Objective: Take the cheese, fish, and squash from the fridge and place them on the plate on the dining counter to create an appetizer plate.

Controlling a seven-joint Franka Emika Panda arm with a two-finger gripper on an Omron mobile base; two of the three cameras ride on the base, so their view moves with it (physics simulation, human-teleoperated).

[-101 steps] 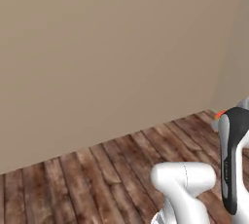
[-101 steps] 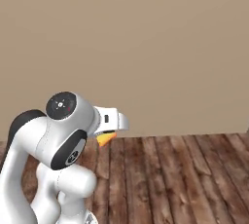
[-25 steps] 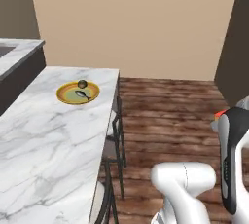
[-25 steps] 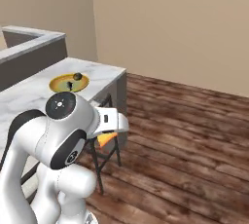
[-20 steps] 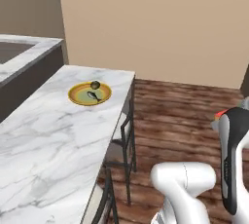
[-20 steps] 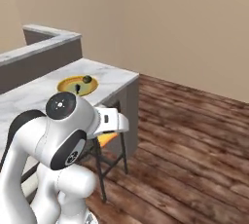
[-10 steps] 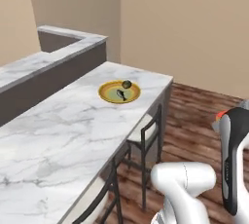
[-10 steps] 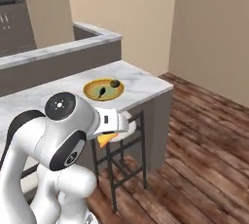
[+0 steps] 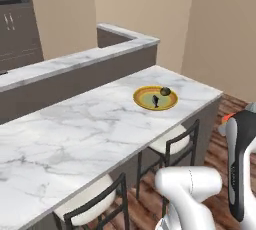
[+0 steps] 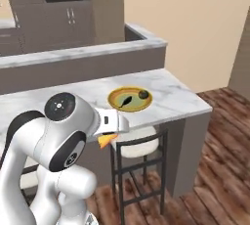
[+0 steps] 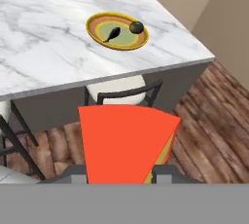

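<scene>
**Base now facing the tabletop**

Your base has swung round: the tabletop [image 9: 100, 124] now fills the view. The plate [image 11: 97, 37] carries fish [image 11: 112, 34] and squash [image 11: 136, 27]. The pincer [image 11: 119, 172] grips the cheese [image 11: 124, 142], awaiting placement.

The base has driven round: the bare wall has given way to the dining counter [image 9: 100, 124], with the plate [image 9: 155, 97] now at 12 o'clock.

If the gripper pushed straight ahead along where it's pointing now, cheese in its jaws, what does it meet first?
Probably the stool tucked under the dining counter, or that counter's edge; depth is unclear. The gripper holds the cheese, aimed below the plate.
</scene>
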